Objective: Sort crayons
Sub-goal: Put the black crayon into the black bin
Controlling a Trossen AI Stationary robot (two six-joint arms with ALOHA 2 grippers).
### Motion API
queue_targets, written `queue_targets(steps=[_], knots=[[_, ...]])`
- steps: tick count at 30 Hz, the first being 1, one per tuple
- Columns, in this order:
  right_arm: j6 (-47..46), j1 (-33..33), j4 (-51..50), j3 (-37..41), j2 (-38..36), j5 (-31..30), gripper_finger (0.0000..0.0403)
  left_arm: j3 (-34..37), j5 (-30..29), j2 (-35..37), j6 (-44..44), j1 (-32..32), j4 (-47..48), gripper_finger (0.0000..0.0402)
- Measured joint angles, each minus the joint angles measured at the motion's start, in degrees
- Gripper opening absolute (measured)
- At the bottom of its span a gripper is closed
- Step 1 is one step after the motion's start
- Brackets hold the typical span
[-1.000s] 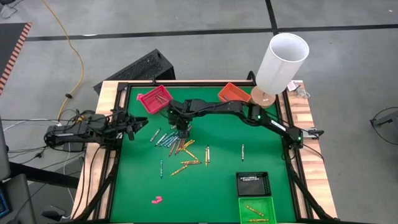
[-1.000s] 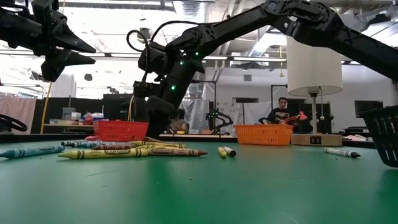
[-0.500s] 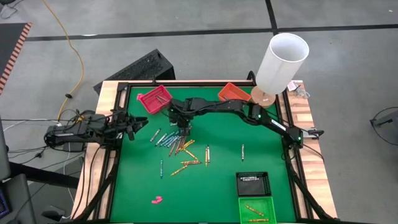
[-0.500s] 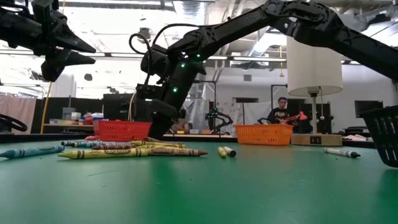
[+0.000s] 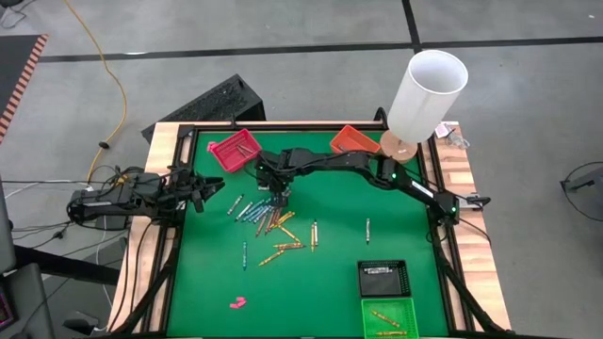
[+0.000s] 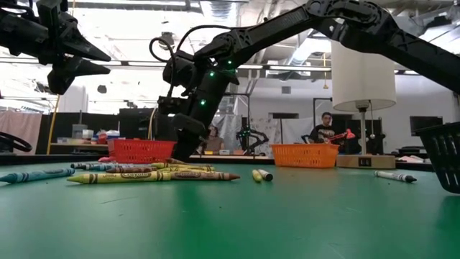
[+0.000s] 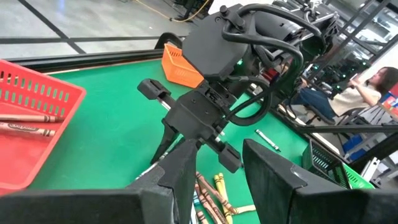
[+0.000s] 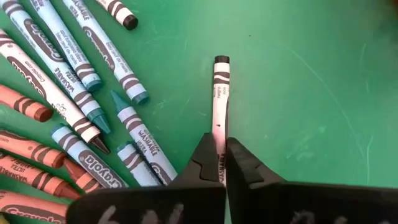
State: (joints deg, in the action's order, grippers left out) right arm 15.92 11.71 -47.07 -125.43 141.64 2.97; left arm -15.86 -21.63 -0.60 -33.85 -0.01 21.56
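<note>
The right tool (image 8: pixel 221 163) is down at the far edge of the crayons (image 5: pixel 268 224) in the middle of the green surface (image 5: pixel 339 254), its fingers (image 8: pixel 202 163) pinched tight on one white-wrapped dark crayon (image 8: pixel 219 93) that lies flat on the mat. Just beside it lie blue and brown sticks, and more are scattered nearer the front. The left tool (image 5: pixel 203 191) hangs above the surface's left edge with its fingers apart, holding nothing. A red tray (image 5: pixel 233 151) with crayons and an orange tray (image 5: pixel 353 140) sit at the far side; a green tray (image 5: pixel 389 318) with crayons sits at the front right.
</note>
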Motion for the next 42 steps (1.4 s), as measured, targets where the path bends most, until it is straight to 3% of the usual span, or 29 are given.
queue_targets(steps=[10, 14, 19, 23, 29, 37, 42], knots=[[-6.6, 0.0, -3.3, -5.3, -0.1, -1.8, 0.0002, 0.0, 0.1, 0.0, 0.0, 0.0, -0.5, 0.0117], [-7.6, 0.6, -5.0, -9.6, -1.7, -1.9, 0.0001, 0.0, 0.4, 0.0, 1.6, 0.0, -4.4, 0.0087], [-8.2, 0.8, -5.4, -8.4, -8.2, -3.0, 0.0001, 0.0, 0.0, 0.0, 7.6, 0.0, -8.8, 0.0013], [-8.1, 0.8, -7.0, -8.4, -15.1, -3.2, 0.0000, 0.0, -2.9, 0.0, 10.5, 0.0, -7.6, 0.0006], [-8.2, -1.0, -12.8, -8.5, -26.4, -6.5, 0.0000, 3.5, -2.4, 0.0, 9.9, 0.0, -9.6, 0.0000], [-15.0, -10.4, -27.2, -8.5, -39.1, -16.5, 0.0000, 8.7, 8.6, 0.0, 5.4, 0.0, -15.6, 0.0000], [-28.8, -22.4, -40.6, -7.7, -44.1, -26.0, 0.0000, 8.7, 21.8, 0.0, 7.4, 0.0, -17.3, 0.0000]])
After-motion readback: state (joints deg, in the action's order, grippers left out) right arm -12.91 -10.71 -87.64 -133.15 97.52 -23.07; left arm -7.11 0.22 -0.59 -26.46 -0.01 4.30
